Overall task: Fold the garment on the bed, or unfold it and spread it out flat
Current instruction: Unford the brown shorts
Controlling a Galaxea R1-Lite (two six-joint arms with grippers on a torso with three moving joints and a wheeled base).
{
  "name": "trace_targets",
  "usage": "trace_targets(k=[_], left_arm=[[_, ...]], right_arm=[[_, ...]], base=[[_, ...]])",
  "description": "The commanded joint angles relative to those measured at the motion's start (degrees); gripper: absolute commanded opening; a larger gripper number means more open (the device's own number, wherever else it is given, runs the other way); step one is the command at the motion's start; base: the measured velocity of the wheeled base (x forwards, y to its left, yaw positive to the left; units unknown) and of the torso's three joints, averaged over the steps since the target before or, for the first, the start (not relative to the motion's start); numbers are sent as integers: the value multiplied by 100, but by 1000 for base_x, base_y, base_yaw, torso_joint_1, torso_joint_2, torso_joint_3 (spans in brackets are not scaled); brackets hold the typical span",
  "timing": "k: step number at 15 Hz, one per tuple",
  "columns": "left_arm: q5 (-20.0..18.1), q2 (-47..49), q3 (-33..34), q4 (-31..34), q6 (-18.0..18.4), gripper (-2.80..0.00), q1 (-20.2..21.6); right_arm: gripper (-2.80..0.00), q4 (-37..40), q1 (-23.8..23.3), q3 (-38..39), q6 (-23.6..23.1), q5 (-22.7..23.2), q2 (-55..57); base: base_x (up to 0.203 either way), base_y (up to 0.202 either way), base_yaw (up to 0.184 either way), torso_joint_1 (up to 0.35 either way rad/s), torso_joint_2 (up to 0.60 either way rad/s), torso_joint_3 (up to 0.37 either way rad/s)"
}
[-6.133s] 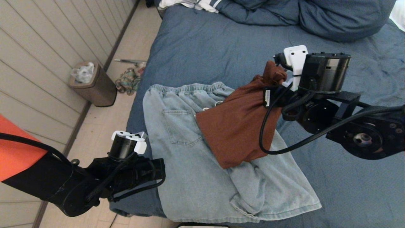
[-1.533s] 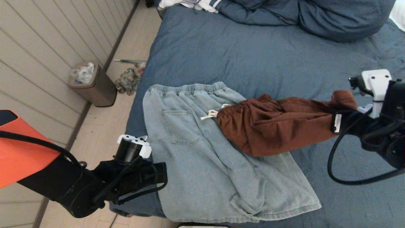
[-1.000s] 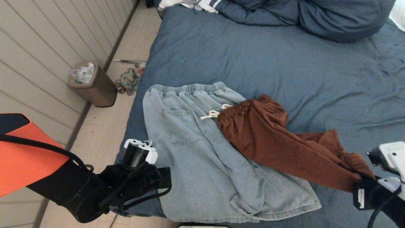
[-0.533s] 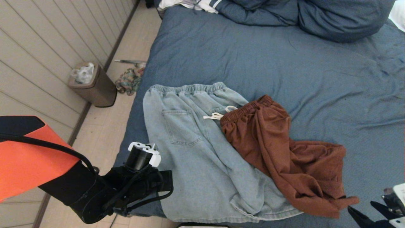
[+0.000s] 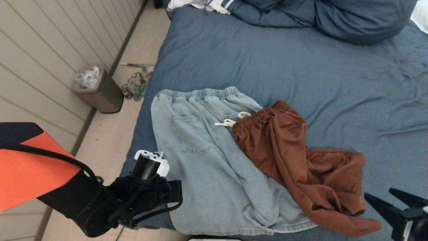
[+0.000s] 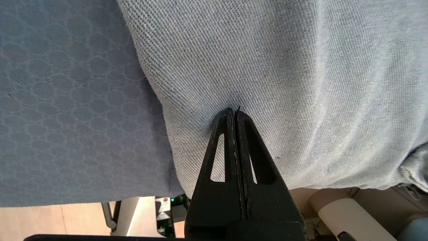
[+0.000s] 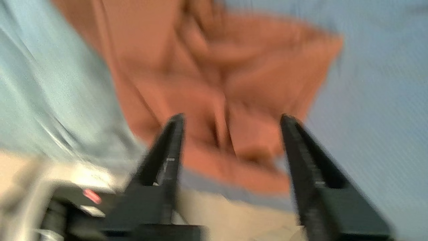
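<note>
Looking down from the head view, we see the bed (image 5: 301, 73) filling most of the frame, with two garments on its lower middle part: one pair of pale denim shorts (image 5: 207, 174) spread flat and one pair of rust-brown shorts (image 5: 301, 164) lying crumpled, partly over the denim's right side and partly on the blue cover. Our left gripper (image 6: 235, 112) sits at the lower left of the head view, by the denim's left edge; only the left wrist view shows its tips, pressed together with nothing between them and touching the denim fabric near the bed's edge. Our right gripper (image 5: 388, 195) pokes in at the lower right corner of the head view, fingers spread apart and holding nothing, just beside the brown shorts' lower corner. The right wrist view, blurred, adds that the brown shorts (image 7: 214, 83) lie beyond the two spread fingers (image 7: 167, 147). Only the head view takes in one trash bin (image 5: 98, 88) on the floor at the upper left, one small heap of cloth (image 5: 135, 85) next to it, and bunched blue bedding (image 5: 321, 16) along the top.
</note>
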Motion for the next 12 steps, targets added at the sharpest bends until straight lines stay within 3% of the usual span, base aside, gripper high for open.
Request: trace_targets(k=[1,4,7,9,12], left_arm=[[0,-149,25,-25,-24,-280,-14],[-7,-325,19,12,-33,-280,-58],[2,-499,-187,95,11,-280,-74],[0,-543,-659,446,68,-280,-89],[0,-536,-1838,1545,109,-280,-394]], right_arm=[[-280,140,2,-940,571,173,986],[-280,236,57,-1946,1496,391,2283],[-280,236,2,-2282,2566,626,3102],[-280,224,-499,-2253,2647,823,3159],[-280,207,-1510,-2264,2714,1546,3036]], base=[[0,0,0,0,0,0],[0,0,0,0,0,0],[0,0,0,0,0,0],[0,0,0,0,0,0],[0,0,0,0,0,0]])
